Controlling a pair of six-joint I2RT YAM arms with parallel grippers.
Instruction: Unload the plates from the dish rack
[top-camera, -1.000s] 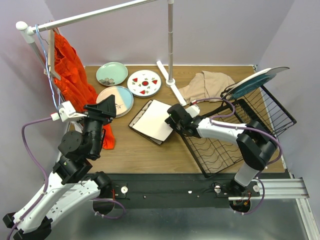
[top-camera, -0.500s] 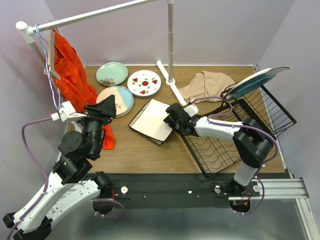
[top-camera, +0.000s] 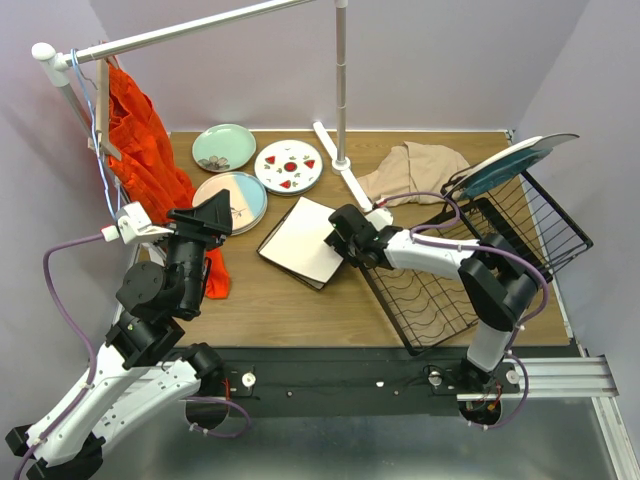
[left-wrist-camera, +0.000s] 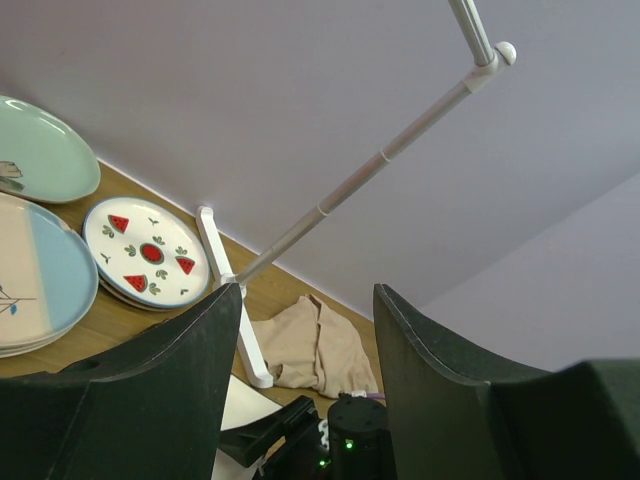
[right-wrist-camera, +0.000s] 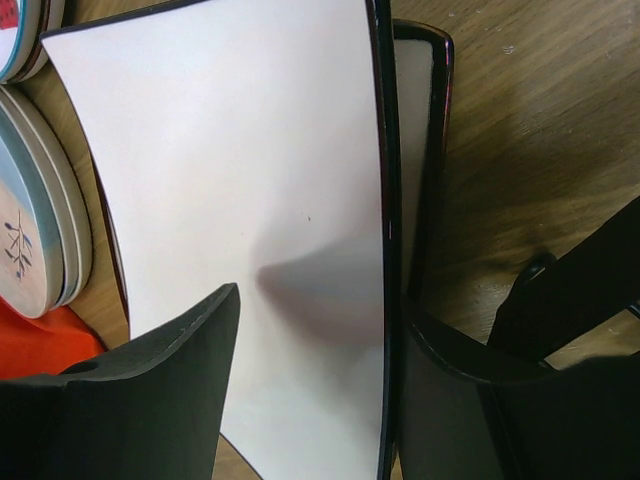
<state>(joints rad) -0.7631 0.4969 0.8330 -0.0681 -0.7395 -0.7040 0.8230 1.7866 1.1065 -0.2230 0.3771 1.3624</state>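
A white square plate (top-camera: 303, 240) (right-wrist-camera: 230, 150) lies on top of another dark-rimmed square plate (right-wrist-camera: 417, 120) on the table, left of the dish rack (top-camera: 470, 285). My right gripper (top-camera: 341, 236) (right-wrist-camera: 315, 300) is open and straddles the top plate's right edge, one finger above the plate and the other past its rim. A teal plate (top-camera: 515, 165) leans in the rack's upright back section. The pale green plate (top-camera: 224, 147), the red-spotted plate (top-camera: 288, 166) and the pink-and-blue plate (top-camera: 232, 198) lie at the back left. My left gripper (top-camera: 214, 214) (left-wrist-camera: 307, 292) hangs open and empty, high over the left side.
A beige cloth (top-camera: 415, 170) lies behind the rack. A white clothes rail (top-camera: 342, 100) stands at the back, with an orange garment (top-camera: 150, 170) hanging at its left end. The rail's foot (top-camera: 345, 178) lies on the table between the plates and the cloth.
The right gripper's jaws have widened a little around the white square plate's edge, and gripper and plate have shifted slightly left. The left arm has not moved.
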